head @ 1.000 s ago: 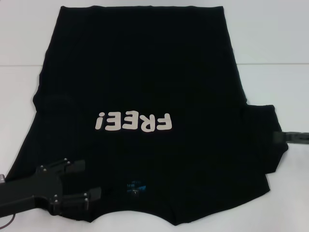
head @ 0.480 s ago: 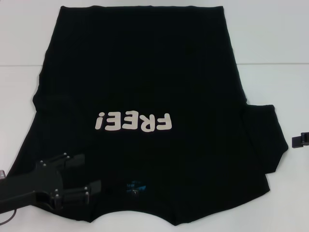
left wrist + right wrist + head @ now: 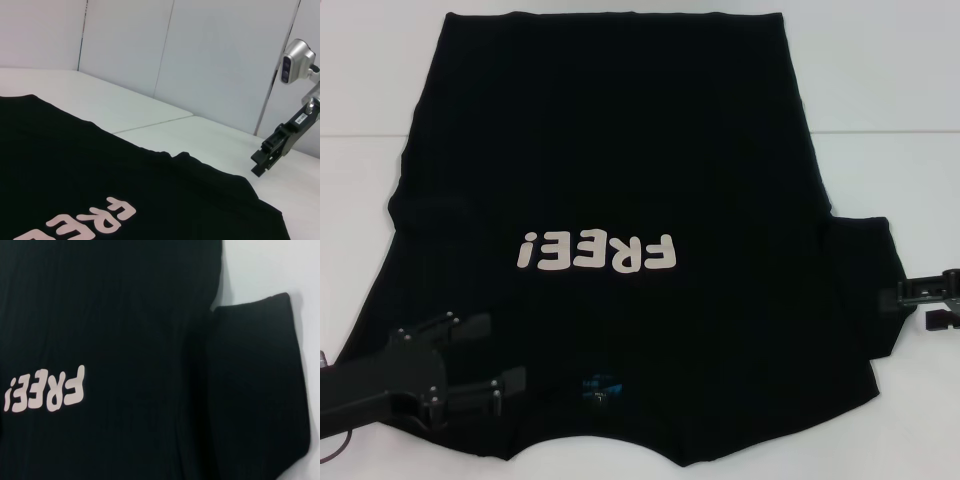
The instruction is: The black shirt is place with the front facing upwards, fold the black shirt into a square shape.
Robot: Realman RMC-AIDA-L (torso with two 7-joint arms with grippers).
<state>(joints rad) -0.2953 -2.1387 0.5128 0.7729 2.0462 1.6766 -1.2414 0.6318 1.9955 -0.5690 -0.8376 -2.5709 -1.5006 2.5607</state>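
Your black shirt (image 3: 620, 180) lies flat on the white desk (image 3: 880, 90), lettering up. It's soft and limp, so pinch hems or sleeve edges. Left gripper (image 3: 485, 352) hovers spread wide over the near shoulder; right gripper (image 3: 925, 298) sits wide open beside the sleeve.

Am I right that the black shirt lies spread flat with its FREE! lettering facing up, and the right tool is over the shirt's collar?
Not quite. The black shirt does lie spread flat with the FREE! lettering facing up, but the right tool is at the sleeve edge on the robot's right, as the head view shows. The left tool is the one beside the collar.
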